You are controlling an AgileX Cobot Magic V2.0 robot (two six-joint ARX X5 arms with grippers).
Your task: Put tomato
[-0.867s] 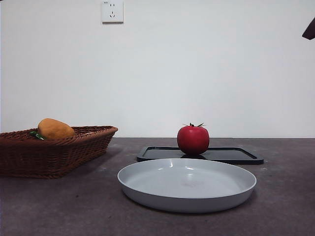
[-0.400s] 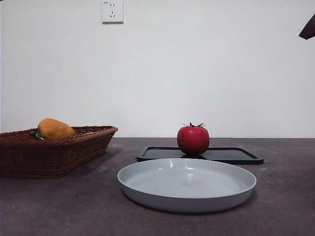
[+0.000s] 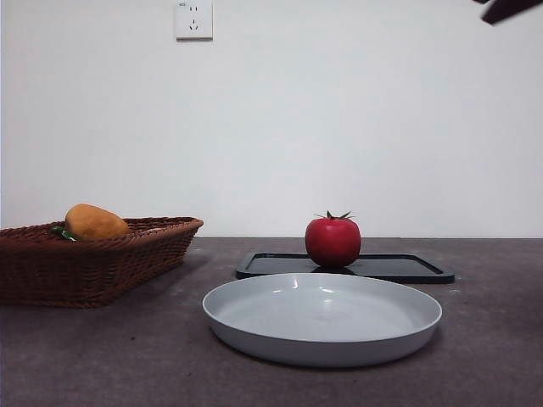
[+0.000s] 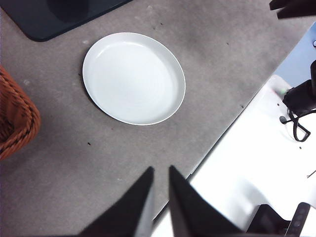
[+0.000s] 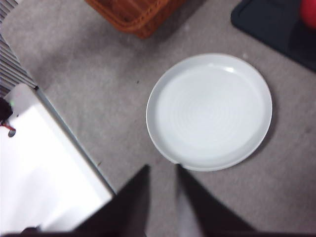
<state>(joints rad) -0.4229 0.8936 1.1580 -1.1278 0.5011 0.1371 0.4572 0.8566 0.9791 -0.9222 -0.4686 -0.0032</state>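
The tomato (image 3: 333, 241) is glossy red with a dark green stem and stands upright on the black tray (image 3: 399, 268) behind the grey plate (image 3: 322, 318). In the right wrist view only its red edge (image 5: 310, 12) shows at a corner. My right gripper (image 5: 162, 168) hangs high above the table's near side, short of the plate (image 5: 210, 111), jaws close together with nothing between them. My left gripper (image 4: 160, 170) waits above the table edge, also shut and empty. A black arm tip (image 3: 507, 8) shows at the front view's top right corner.
A brown wicker basket (image 3: 127, 254) on the left holds a matte orange fruit (image 3: 95, 222). The basket (image 5: 136, 15) and the tray (image 5: 274, 29) lie beyond the plate in the right wrist view. A white surface (image 4: 256, 163) borders the table.
The black arm tip at the front view's top right has moved up and to the left. The tomato, plate and basket have not moved.
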